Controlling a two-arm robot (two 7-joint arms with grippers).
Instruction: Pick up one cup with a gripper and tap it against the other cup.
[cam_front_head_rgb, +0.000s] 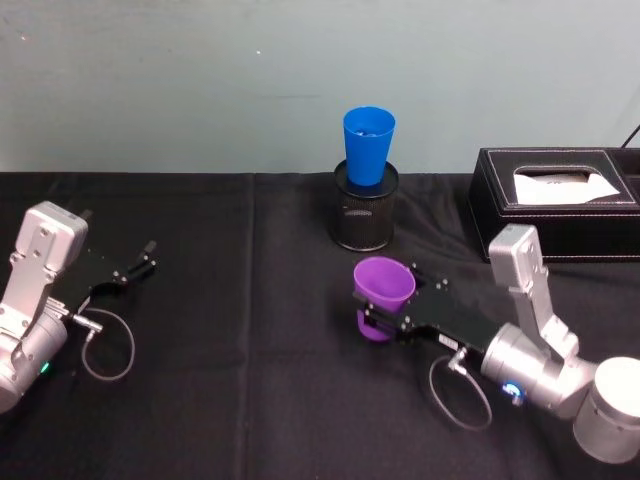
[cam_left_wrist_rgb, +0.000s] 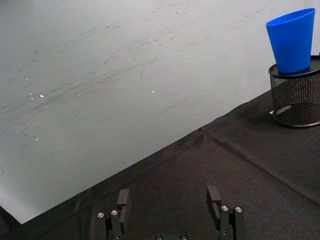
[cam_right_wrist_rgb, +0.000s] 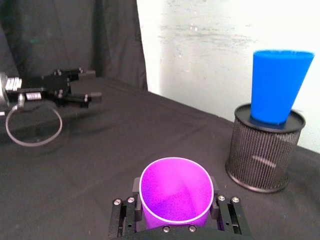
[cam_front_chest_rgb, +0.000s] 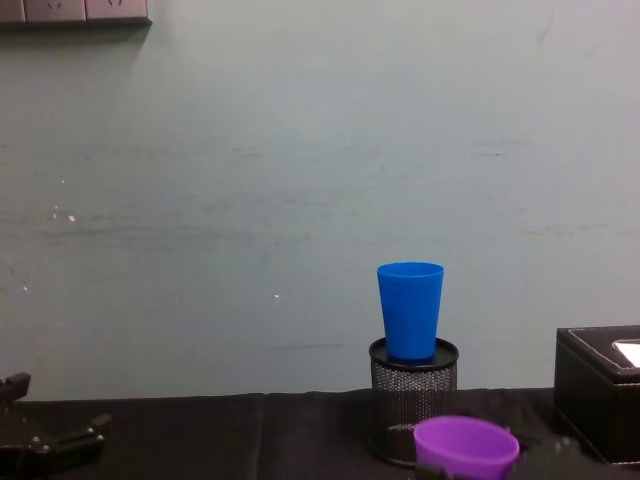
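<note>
Fingers (cam_right_wrist_rgb: 136, 186) of the right gripper (cam_right_wrist_rgb: 174, 197) press both sides of the purple cup (cam_front_head_rgb: 383, 283), holding it just in front of the mesh pen holder (cam_front_head_rgb: 365, 215). The blue cup (cam_front_head_rgb: 368, 145) stands upright on that holder. Well left of the holder, the left gripper (cam_left_wrist_rgb: 168, 200) has its fingers spread wide and holds nothing.

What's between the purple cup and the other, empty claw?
Nothing but bare black cloth, seen in the head view, lies between the left gripper and the purple cup in the right gripper.
</note>
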